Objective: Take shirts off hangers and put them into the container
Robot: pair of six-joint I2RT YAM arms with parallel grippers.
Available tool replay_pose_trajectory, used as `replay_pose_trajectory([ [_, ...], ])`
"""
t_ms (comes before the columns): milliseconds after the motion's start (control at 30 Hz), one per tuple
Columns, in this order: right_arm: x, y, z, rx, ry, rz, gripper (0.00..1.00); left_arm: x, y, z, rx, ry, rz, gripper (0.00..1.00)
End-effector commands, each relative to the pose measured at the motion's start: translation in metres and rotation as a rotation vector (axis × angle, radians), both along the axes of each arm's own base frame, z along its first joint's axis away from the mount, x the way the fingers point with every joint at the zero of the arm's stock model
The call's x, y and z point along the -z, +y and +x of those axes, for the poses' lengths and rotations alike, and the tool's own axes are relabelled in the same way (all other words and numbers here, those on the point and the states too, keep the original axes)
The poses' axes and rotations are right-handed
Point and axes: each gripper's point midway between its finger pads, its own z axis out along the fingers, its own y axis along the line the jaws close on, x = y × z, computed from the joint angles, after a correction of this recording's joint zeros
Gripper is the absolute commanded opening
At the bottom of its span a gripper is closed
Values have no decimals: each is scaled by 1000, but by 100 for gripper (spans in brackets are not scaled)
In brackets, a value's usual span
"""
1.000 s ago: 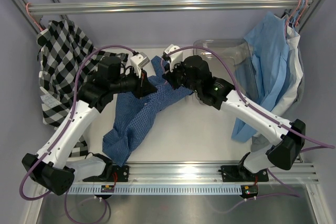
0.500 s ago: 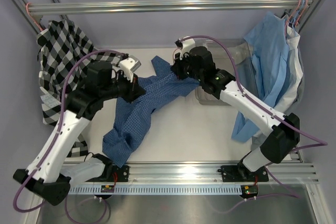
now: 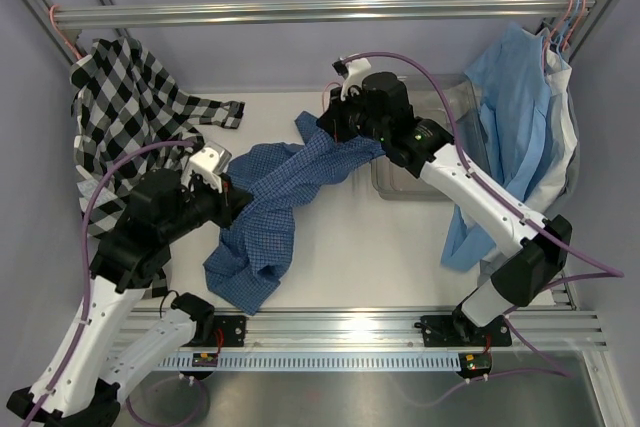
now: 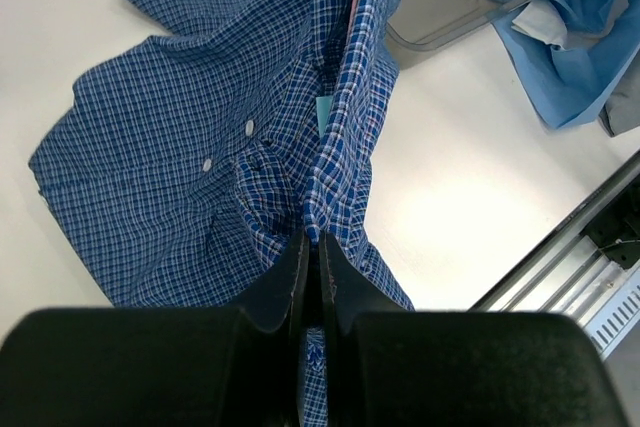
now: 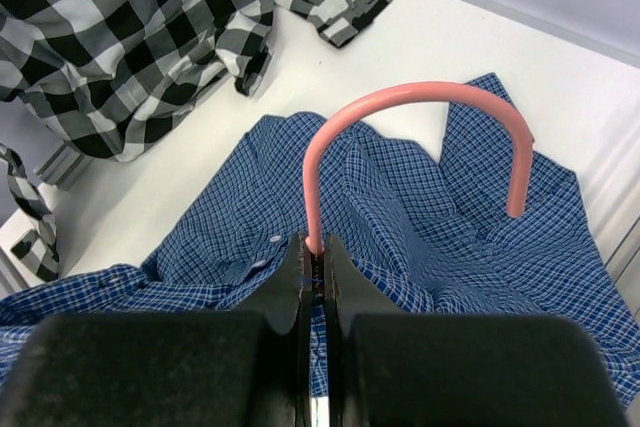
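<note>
L gripper clamped on dark blue shirt front edge. R gripper clamped on pink hanger neck. Shirt sprawls mid-table; container sits near far-right corner. Best approach: hold hanger steady, draw cloth toward near-left edge in 1 smooth pull so shoulders slip off wire w/o snagging.

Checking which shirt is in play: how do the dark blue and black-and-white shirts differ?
The dark blue shirt has a fine check; the black-and-white shirt bold squares. The dark blue shirt lies across the table; the black-and-white shirt hangs from the rail. The left gripper pinches the dark blue shirt and the right gripper its pink hanger; the black-and-white shirt is untouched. Both are outside the container.
</note>
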Motion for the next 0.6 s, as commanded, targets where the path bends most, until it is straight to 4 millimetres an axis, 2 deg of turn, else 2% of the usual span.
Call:
replay_pose_trajectory([
  [0, -64, -20, 23, 102, -103, 134, 0, 41, 4, -11, -46, 166, 4, 1],
  [67, -71, -21, 25, 110, -113, 140, 0, 36, -8, -15, -3, 166, -71, 2],
  [133, -73, -20, 27, 117, -105, 149, 0, 42, -10, -18, 5, 180, -82, 2],
  [200, -74, -18, 28, 115, -92, 154, 0, 46, -1, -20, -30, 179, -63, 2],
  [233, -75, -18, 28, 114, -94, 156, 0, 47, 10, -16, -101, 172, -37, 1],
  [300, -76, -19, 28, 118, -99, 151, 0, 43, 26, -11, -184, 130, -13, 0],
  [367, -79, -21, 27, 121, -108, 145, 0, 41, 33, -10, -216, 125, 10, 1],
  [400, -82, -24, 28, 134, -113, 143, 0, 43, 32, -8, -217, 138, 19, 1],
  [433, -93, -25, 27, 138, -123, 159, 0, 42, 30, -8, -210, 141, 11, 2],
  [500, -103, -27, 25, 145, -111, 176, 0, 43, 17, -9, -165, 175, -29, 3],
  [533, -118, -29, 24, 156, -129, 200, 0, 41, 12, -6, -153, 177, -49, 4],
  [567, -123, -32, 25, 177, -133, 210, 0, 42, 8, -5, -149, 193, -71, 5],
])
